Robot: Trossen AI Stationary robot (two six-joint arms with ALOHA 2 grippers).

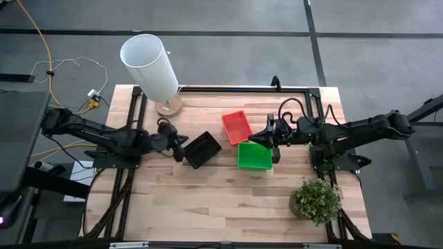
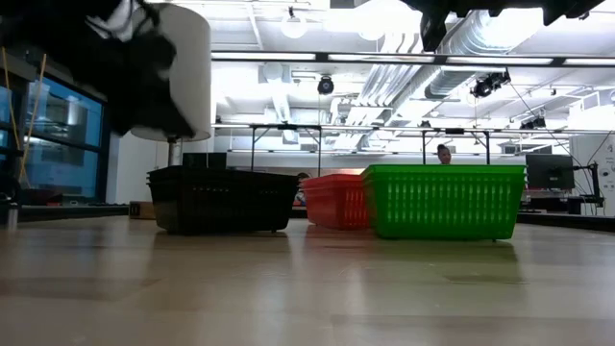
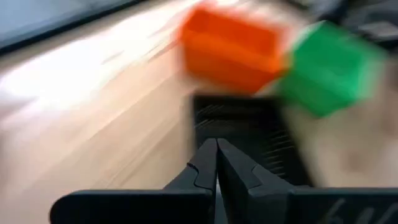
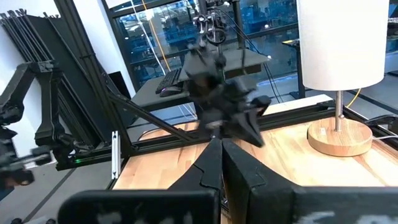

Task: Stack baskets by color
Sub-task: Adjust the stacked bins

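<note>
From above: black mesh plastic basket (image 1: 203, 149) mid-frame on the wooden desk (image 1: 208, 207), red mesh basket (image 1: 236, 126) and green mesh basket (image 1: 254, 155) just right. Left gripper (image 1: 178, 147) beside black, right gripper (image 1: 268, 140) over green. Wrist views: both fingers pinched shut, empty. Colours look stacked; next, probably pulling clear.

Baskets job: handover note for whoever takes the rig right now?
Left gripper: shut, empty, at the near edge of the black basket.
Right gripper: shut, empty, above the gap between the red basket and green basket.
Things: three basket piles mid-table, one per colour; black left, red centre, green right. How many baskets sit in each pile cannot be told.
Done: no loose baskets visible; colours appear sorted.
Left: check the counts, then pull both arms back.
</note>
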